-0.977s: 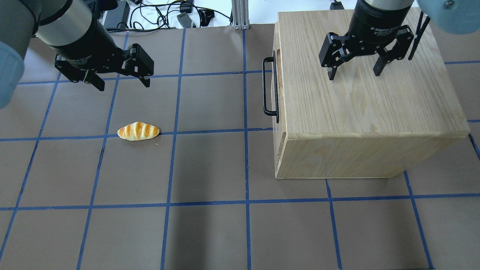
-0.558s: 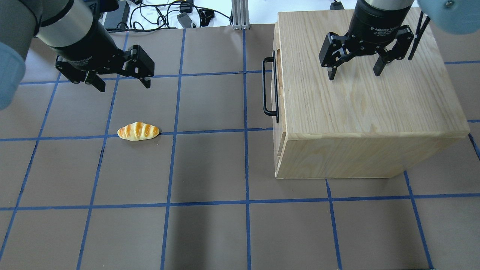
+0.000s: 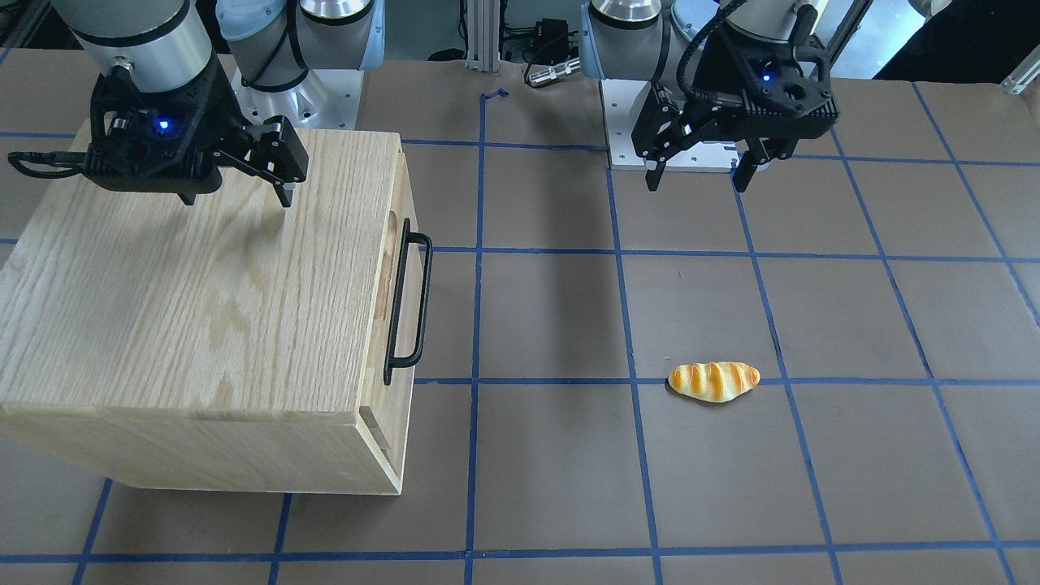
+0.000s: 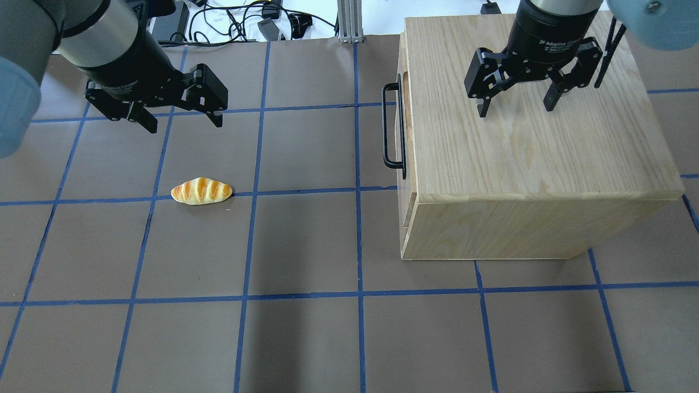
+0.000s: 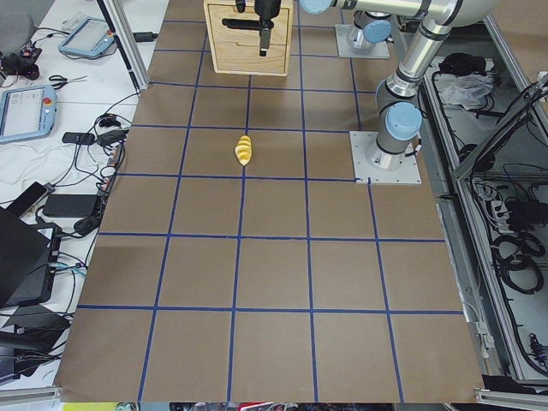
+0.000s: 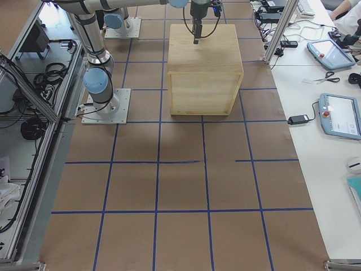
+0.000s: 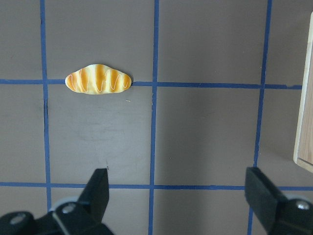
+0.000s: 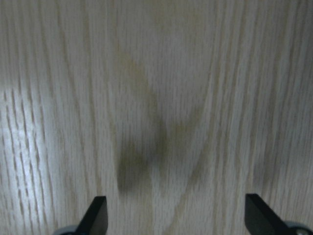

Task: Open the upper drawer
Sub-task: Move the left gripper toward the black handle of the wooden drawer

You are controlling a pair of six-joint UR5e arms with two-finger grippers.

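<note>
The upper drawer is shut in the pale oak cabinet (image 4: 535,153). Its front faces the table's middle, and the long black bar handle (image 4: 389,128) sticks out, also in the front-facing view (image 3: 406,309). An oblong slot shows behind the handle (image 3: 392,231). My left gripper (image 4: 183,124) is open and empty, hovering over the mat well left of the handle, also seen in the front-facing view (image 3: 696,184). My right gripper (image 4: 516,109) is open and empty, hovering just above the cabinet's top, and its wrist view (image 8: 176,205) shows only wood grain.
A toy bread roll (image 4: 201,191) lies on the brown mat below my left gripper, also in the left wrist view (image 7: 98,79). Blue tape lines grid the mat. Cables and an aluminium post (image 4: 347,22) stand at the far edge.
My left gripper has shifted slightly to the right, toward the cabinet. The right gripper, the drawer and the bread roll have not moved.
</note>
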